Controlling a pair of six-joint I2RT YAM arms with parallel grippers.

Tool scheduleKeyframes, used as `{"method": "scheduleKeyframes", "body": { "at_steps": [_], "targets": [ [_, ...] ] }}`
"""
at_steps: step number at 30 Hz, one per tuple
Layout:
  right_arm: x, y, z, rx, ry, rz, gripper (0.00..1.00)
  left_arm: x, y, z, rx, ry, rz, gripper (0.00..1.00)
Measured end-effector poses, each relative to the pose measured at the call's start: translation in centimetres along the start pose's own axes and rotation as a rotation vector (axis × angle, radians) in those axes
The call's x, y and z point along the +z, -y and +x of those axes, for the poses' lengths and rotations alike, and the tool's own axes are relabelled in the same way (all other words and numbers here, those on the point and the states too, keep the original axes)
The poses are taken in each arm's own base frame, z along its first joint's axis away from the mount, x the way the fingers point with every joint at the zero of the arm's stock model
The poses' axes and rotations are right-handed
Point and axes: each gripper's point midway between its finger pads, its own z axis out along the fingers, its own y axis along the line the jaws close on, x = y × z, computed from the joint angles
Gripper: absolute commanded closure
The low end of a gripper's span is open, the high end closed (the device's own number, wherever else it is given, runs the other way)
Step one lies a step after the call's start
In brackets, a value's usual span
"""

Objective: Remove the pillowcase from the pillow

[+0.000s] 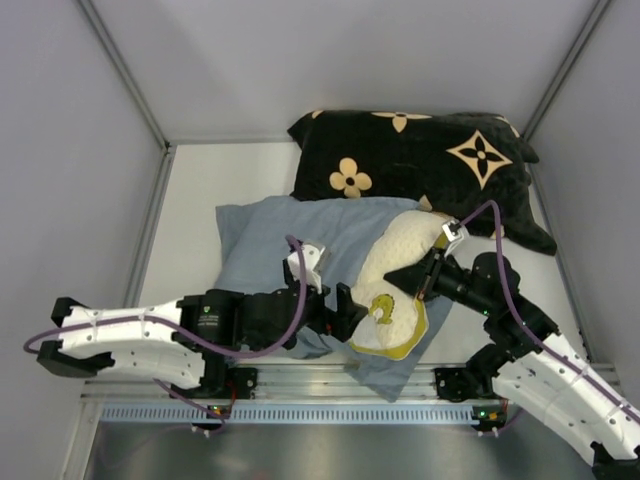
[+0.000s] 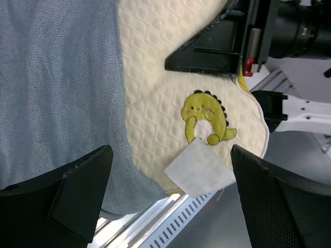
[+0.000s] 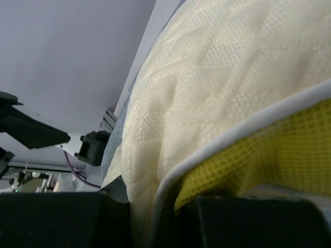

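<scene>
The cream knit pillow (image 1: 395,262) sticks half out of the grey-blue pillowcase (image 1: 265,240), which lies crumpled on the table. My right gripper (image 1: 400,275) is shut on the pillow's right edge. The right wrist view shows its jaws (image 3: 155,222) pinching the cream face (image 3: 217,88) and its white piping, with yellow fabric (image 3: 274,155) under it. My left gripper (image 1: 352,312) is open and empty at the pillow's near end. In the left wrist view (image 2: 173,201) it frames the white tag (image 2: 199,169), below the green-yellow emblem (image 2: 206,116), with the pillowcase (image 2: 57,88) to the left.
A black cushion with tan flower motifs (image 1: 420,160) lies at the back, touching the pillowcase. Grey walls close in the table at left, back and right. An aluminium rail (image 1: 300,385) runs along the near edge; it also shows in the left wrist view (image 2: 170,219).
</scene>
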Motion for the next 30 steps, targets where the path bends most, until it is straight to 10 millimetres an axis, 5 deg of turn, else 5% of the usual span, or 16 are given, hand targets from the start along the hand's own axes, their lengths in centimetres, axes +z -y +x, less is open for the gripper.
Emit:
{"method": "scheduleKeyframes", "body": {
  "at_steps": [4, 9, 13, 22, 30],
  "targets": [
    [-1.0, 0.6, 1.9, -0.063, -0.046, -0.036, 1.00, 3.1, -1.4, -0.6, 0.044, -0.038, -0.104, 0.04],
    [-3.1, 1.0, 4.0, -0.113, -0.076, -0.079, 1.00, 8.5, -6.7, -0.5, 0.079, -0.144, -0.271, 0.10],
    [-4.2, 0.8, 4.6, -0.124, -0.080, -0.100, 1.00, 10.3, -6.9, 0.6, 0.131, -0.228, -0.259, 0.15],
    [-4.5, 1.1, 5.1, -0.118, -0.098, -0.092, 1.00, 11.4, -5.7, 1.3, 0.139, -0.268, -0.169, 0.21],
    [-4.5, 1.1, 5.2, -0.116, -0.104, -0.091, 1.00, 10.0, -4.7, 1.5, 0.073, -0.209, -0.053, 0.27]
  ]
}}
